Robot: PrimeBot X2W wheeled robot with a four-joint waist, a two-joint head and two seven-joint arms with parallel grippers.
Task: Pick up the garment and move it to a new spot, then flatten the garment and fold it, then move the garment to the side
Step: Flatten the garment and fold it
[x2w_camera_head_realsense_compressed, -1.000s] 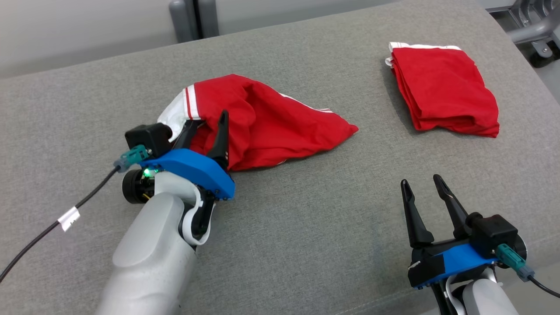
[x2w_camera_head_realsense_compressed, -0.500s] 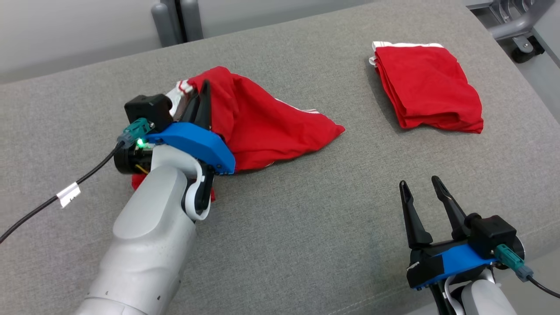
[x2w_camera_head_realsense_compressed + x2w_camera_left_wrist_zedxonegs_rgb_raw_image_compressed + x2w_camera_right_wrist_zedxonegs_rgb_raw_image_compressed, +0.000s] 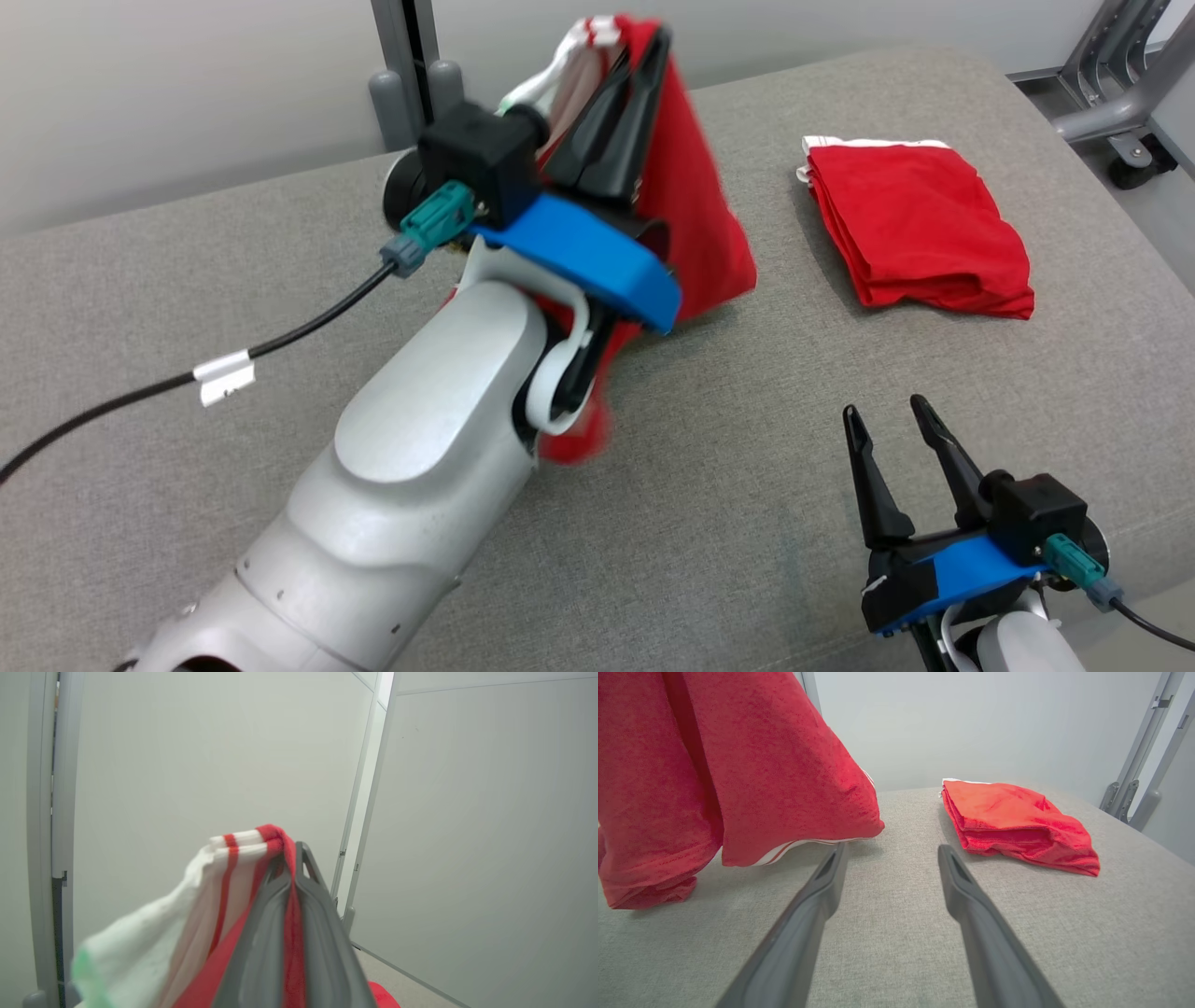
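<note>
Head view: the red garment (image 3: 700, 215) is held up over the grey table (image 3: 728, 504), its white-striped edge pinched in the closed left tool (image 3: 653, 42) — the lower folds hang down to the table. A folded red cloth (image 3: 920, 229) is laid well apart to its right, and the right tool (image 3: 887, 415) is seen wide open, empty.

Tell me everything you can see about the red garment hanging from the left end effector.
The hanging red garment is soft, knit-looking cloth with a white band carrying red stripes at its top edge. The left end effector, shut, pinches it beside that band, so it hangs crumpled in long folds. Its lowest folds seem to reach the grey padded surface. It lies apart from the folded red garment.
</note>
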